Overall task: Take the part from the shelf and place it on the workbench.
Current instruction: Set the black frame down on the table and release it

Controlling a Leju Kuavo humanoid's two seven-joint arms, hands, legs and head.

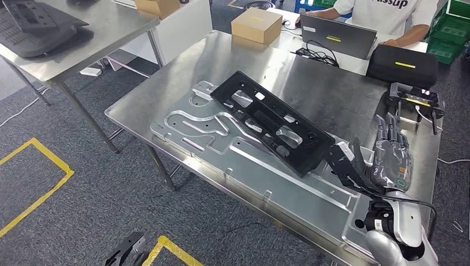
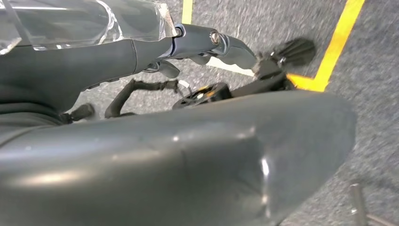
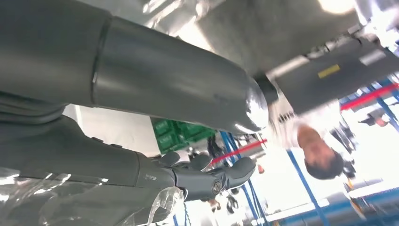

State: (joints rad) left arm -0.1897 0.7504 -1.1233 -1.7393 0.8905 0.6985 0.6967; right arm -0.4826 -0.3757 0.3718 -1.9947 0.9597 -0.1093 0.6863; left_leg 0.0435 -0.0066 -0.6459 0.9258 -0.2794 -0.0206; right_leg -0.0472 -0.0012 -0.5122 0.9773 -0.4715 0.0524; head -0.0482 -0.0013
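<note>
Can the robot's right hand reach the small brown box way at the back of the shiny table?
Probably not from here. The right hand is at the near right side of the table, while the brown box sits at the far edge, with the long black part lying between them.

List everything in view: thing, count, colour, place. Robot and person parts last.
black part: one, black, lying tilted on the metal plate
metal plate: one, silver, on the workbench
workbench: one, steel, centre
cardboard box: one, brown, far end of the workbench
laptop: one, grey, in front of the person
black case: one, black, far right
side table: one, steel, upper left
floor tape: yellow, on the carpet
person: one, white shirt, behind the laptop
right hand: dark, fingers spread, beside the part's near end
left hand: dark, low near the floor
</note>
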